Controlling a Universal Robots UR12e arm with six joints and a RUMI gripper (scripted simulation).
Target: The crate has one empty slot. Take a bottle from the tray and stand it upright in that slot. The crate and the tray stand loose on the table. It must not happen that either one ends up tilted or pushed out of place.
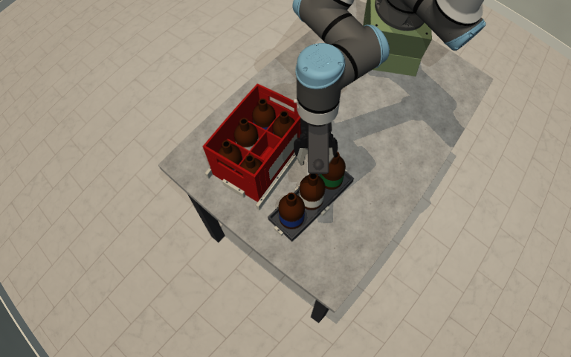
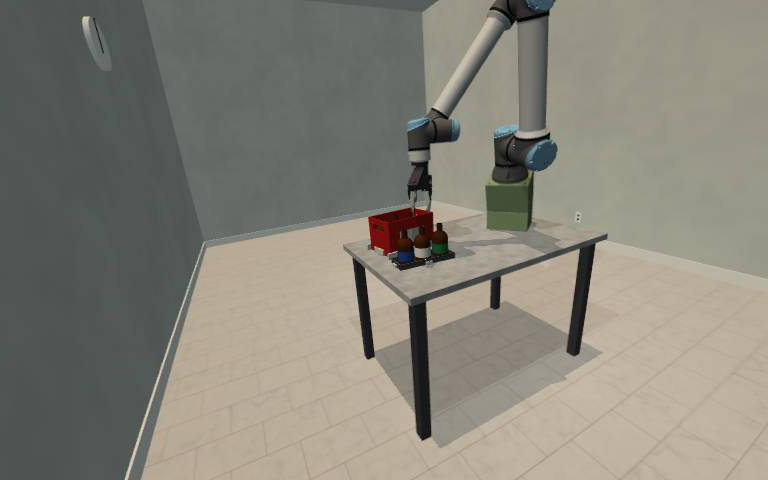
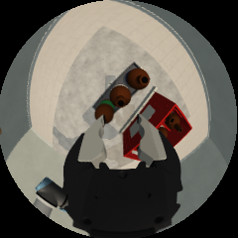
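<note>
The red crate (image 1: 256,144) stands on the table with several brown bottles in it and one empty slot (image 1: 265,145) in the middle of its tray-side row. Beside it the dark tray (image 1: 311,201) holds three upright brown bottles: green-labelled (image 1: 334,169), white-labelled (image 1: 312,190) and blue-labelled (image 1: 291,210). My gripper (image 1: 317,160) hangs open and empty, pointing down, well above the gap between crate and tray, close to the green-labelled bottle. In the exterior view it (image 2: 419,202) is above the crate's rim (image 2: 400,228). The wrist view shows the open fingers, with the green-labelled bottle (image 3: 105,110) by the left finger.
A green pedestal (image 1: 401,44) carrying the arm's base stands at the table's far corner. White brackets (image 1: 236,185) edge the crate's foot. The table edge runs close in front of the tray and crate.
</note>
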